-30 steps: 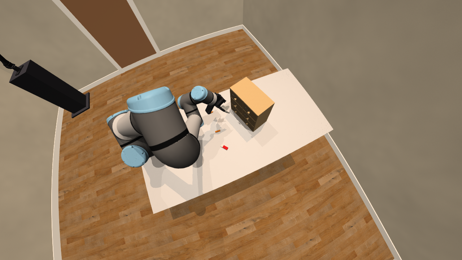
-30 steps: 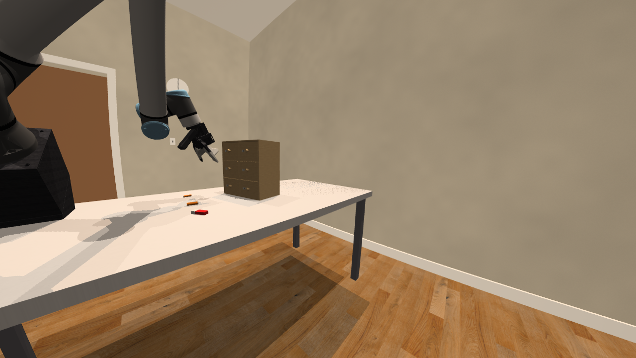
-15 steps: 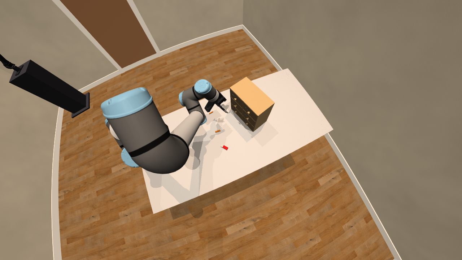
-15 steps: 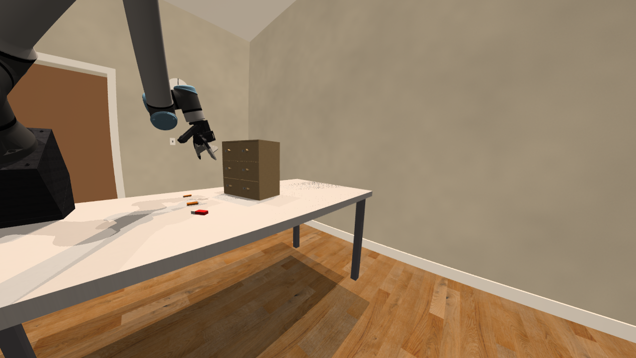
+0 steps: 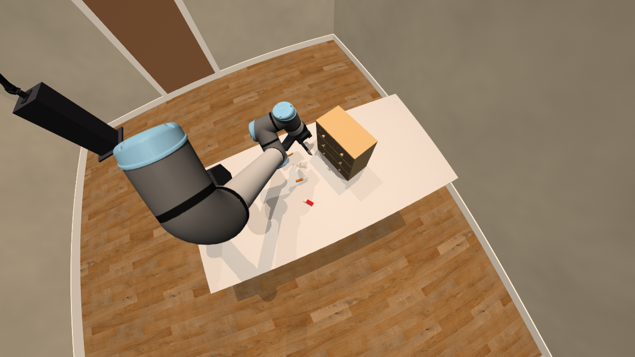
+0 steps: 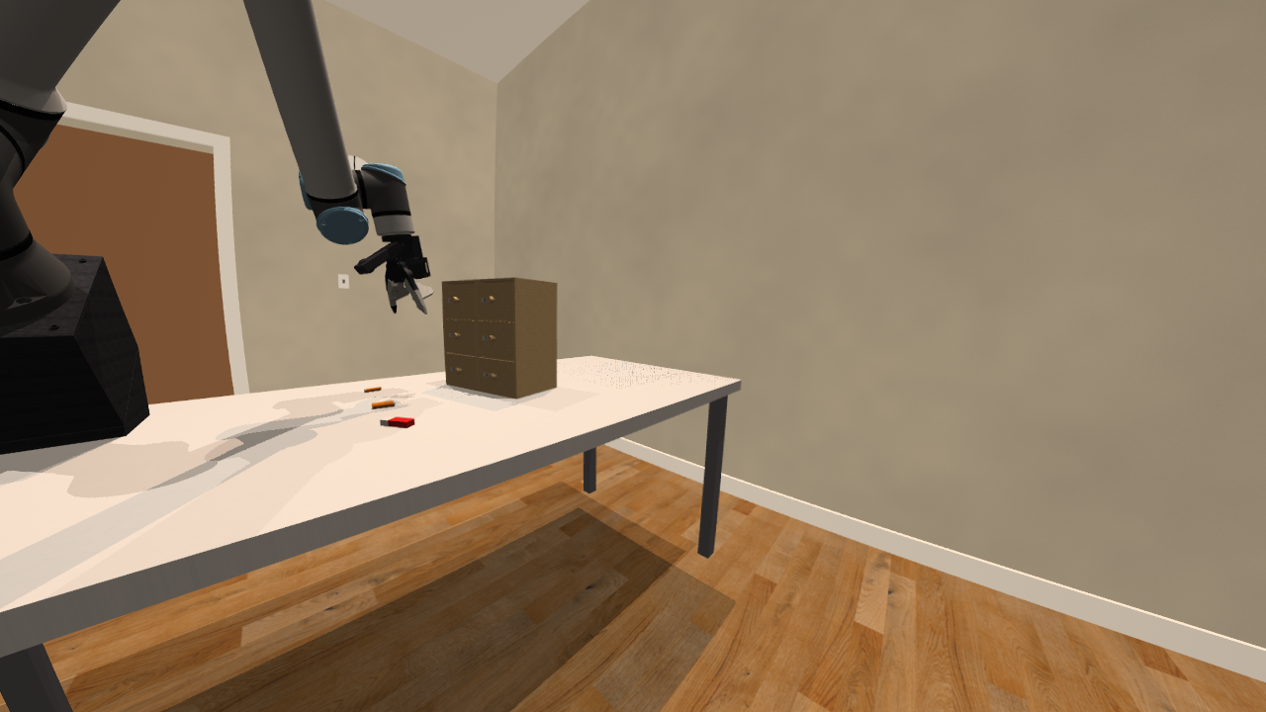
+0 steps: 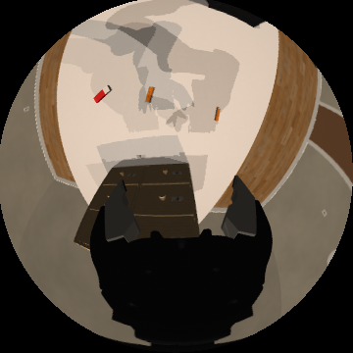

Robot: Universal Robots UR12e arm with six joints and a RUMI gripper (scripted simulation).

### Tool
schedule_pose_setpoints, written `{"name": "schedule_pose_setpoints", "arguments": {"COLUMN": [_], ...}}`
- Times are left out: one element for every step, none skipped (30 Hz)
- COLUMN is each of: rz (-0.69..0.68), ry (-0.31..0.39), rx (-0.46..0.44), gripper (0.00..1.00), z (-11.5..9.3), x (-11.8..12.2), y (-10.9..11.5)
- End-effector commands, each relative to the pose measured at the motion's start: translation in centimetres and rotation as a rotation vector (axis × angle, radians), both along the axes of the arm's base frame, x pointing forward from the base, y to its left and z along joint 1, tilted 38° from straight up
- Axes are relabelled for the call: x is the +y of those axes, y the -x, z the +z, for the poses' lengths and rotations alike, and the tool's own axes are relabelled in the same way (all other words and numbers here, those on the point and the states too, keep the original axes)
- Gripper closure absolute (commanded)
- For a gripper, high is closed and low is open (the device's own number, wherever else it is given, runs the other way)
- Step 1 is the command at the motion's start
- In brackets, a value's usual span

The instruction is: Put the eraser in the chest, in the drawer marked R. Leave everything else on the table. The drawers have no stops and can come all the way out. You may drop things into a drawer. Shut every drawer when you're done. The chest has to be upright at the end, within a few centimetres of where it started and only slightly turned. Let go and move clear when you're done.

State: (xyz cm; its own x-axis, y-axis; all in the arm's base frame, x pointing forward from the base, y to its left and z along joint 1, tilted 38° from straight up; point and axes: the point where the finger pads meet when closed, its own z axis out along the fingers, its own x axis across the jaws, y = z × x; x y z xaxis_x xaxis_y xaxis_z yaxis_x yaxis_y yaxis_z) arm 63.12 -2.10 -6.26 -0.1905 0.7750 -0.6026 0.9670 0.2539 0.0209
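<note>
The eraser (image 5: pixel 308 203) is a small red block with a dark end, lying on the white table in front of the chest; it also shows in the side view (image 6: pixel 398 422) and in the wrist view (image 7: pixel 102 94). The brown chest (image 5: pixel 345 142) stands upright with all its drawers shut (image 6: pixel 497 335). Its front shows in the wrist view (image 7: pixel 147 201), but the drawer marks are too small to read. My gripper (image 5: pixel 306 146) (image 6: pixel 405 296) is open and empty. It hangs in the air just in front of the chest's top edge, fingers apart (image 7: pixel 178 208).
Two small orange sticks lie on the table between the arm and the chest (image 5: pixel 299 180) (image 5: pixel 289 153). The robot's black base (image 6: pixel 61 354) stands at the table's left end. The table's far edge runs close to the wall behind the chest.
</note>
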Motion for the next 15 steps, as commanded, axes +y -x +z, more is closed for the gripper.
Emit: {"name": "schedule_pose_setpoints", "arguments": {"rz": [-0.027,-0.032,-0.036,-0.041,-0.045,-0.049,-0.049,-0.049,-0.054,-0.058,-0.062,-0.065,-0.069,-0.073,-0.076], "ry": [0.007,0.009,0.010,0.011,0.013,0.014,0.014,0.014,0.015,0.017,0.018,0.019,0.020,0.021,0.023], "rx": [0.033,0.039,0.045,0.051,0.057,0.062,0.062,0.062,0.067,0.073,0.078,0.082,0.087,0.092,0.096], "gripper": [0.00,0.00,0.00,0.00,0.00,0.00,0.00,0.00,0.00,0.00,0.00,0.00,0.00,0.00,0.00], "z": [0.36,0.44,0.51,0.56,0.62,0.68,0.68,0.68,0.74,0.80,0.87,0.93,0.97,1.02,1.06], "x": [0.23,0.27,0.31,0.34,0.38,0.41,0.41,0.41,0.45,0.48,0.51,0.54,0.57,0.60,0.63], "y": [0.25,0.32,0.38,0.43,0.48,0.54,0.54,0.54,0.59,0.64,0.70,0.75,0.79,0.83,0.88]}}
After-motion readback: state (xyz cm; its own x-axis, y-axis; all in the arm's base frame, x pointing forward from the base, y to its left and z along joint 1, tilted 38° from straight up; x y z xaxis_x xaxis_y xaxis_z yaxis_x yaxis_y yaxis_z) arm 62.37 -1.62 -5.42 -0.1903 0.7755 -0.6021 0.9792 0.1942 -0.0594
